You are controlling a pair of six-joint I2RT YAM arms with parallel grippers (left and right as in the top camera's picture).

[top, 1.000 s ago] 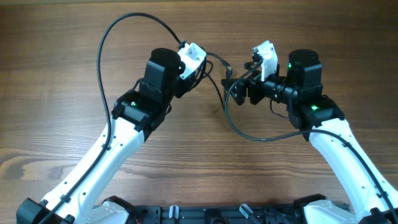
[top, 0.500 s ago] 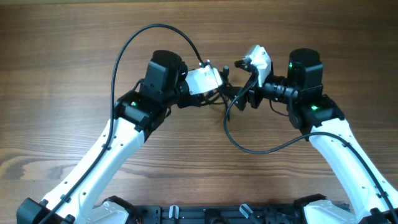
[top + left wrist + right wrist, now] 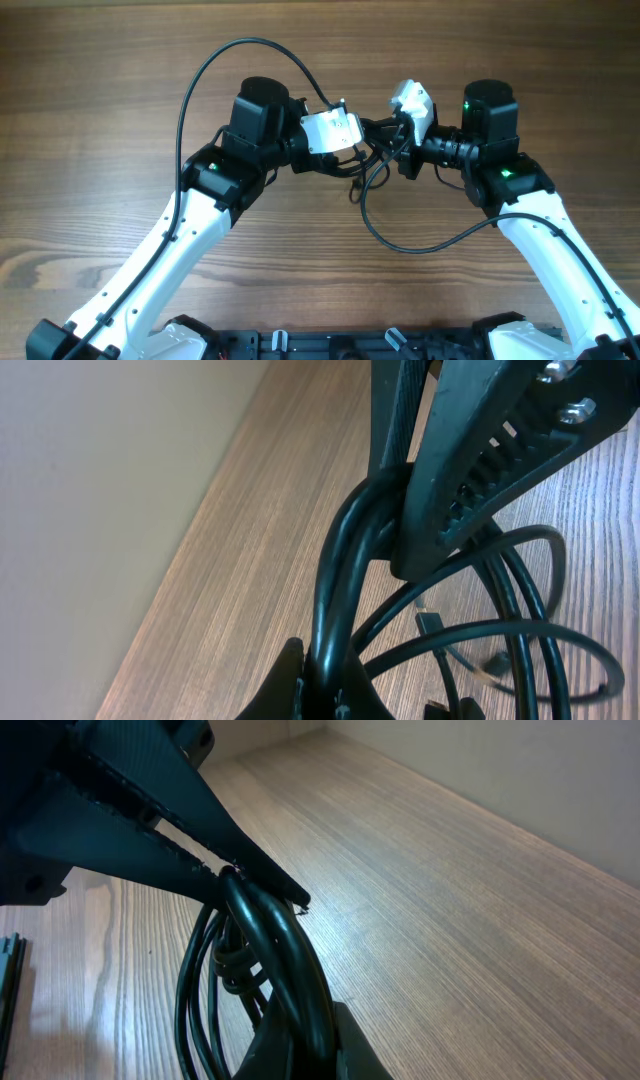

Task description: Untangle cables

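Overhead: left tool point(image 3: 368, 140) and right tool point(image 3: 397, 150) both pinch the cables point(image 3: 353, 183).

Both arms white-shelled: left arm point(image 3: 165, 255), right arm point(image 3: 565, 250). Black joint housings point(image 3: 262, 108), green indicator lights point(image 3: 505, 172). White wrist camera housings point(image 3: 330, 130). Thick black cable point(image 3: 190, 90) arcs off left arm.

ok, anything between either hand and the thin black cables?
Nothing visible. The left hand and right hand are each shut directly on the bundle of thin black cables, close together over the wooden table.
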